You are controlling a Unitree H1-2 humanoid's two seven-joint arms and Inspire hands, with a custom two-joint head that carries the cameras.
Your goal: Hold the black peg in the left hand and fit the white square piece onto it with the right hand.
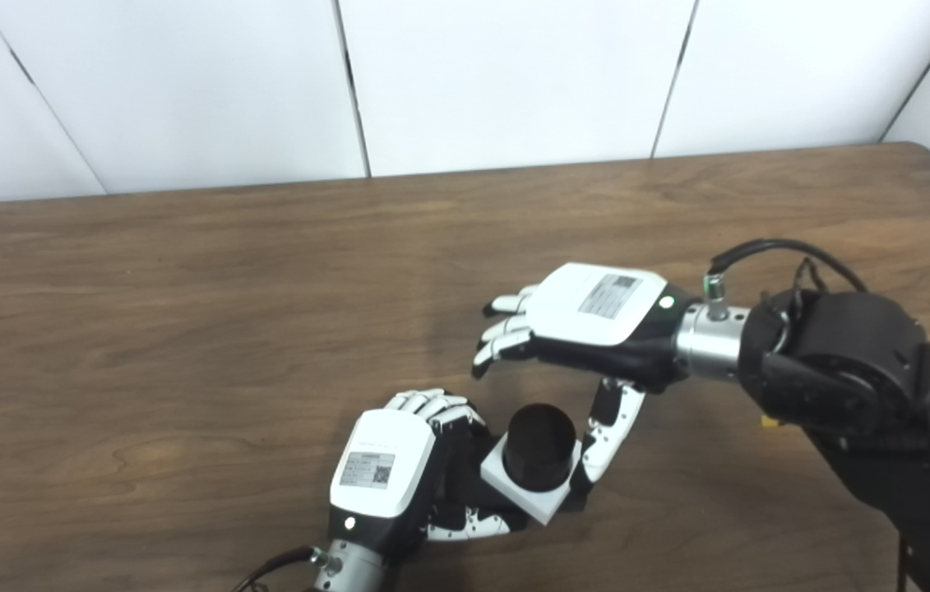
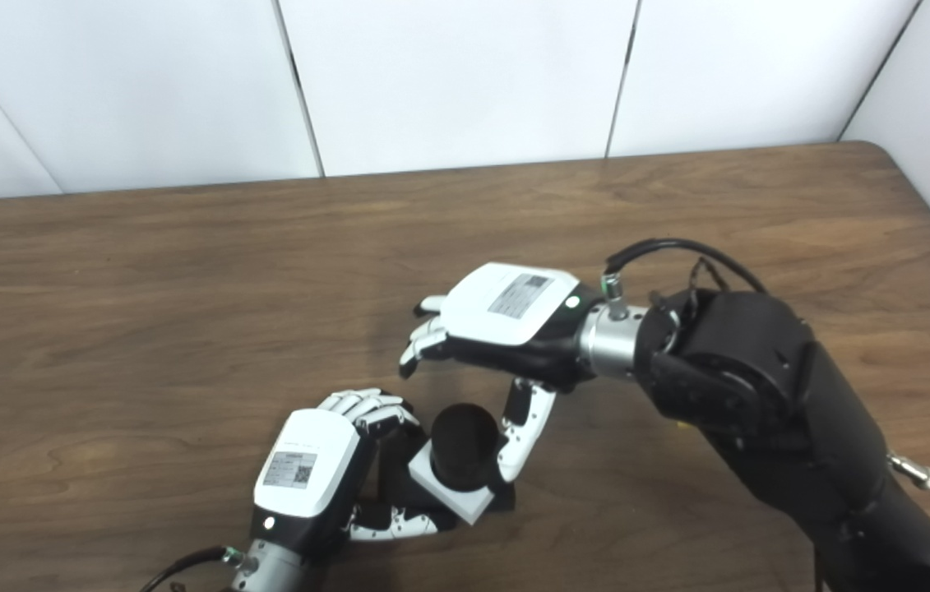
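Note:
Low in the middle of the picture, my left hand (image 1: 395, 473) is curled around the black peg (image 1: 541, 442). The peg stands upright with its round top showing. The white square piece (image 1: 532, 496) sits around the peg like a collar, tilted a little. Where my left fingers meet the peg's lower part is hidden by the white piece. My right hand (image 1: 588, 316) hovers just above and behind the peg, palm down, fingers spread and curved over nothing. Only its thumb (image 1: 614, 429) reaches down, lying along the white piece's right edge.
The brown wooden table (image 1: 185, 312) stretches left and back to a white panelled wall. My right forearm (image 1: 851, 370) crosses the table's right side, with a cable looping above the wrist. A small yellow bit (image 1: 769, 421) shows under that forearm.

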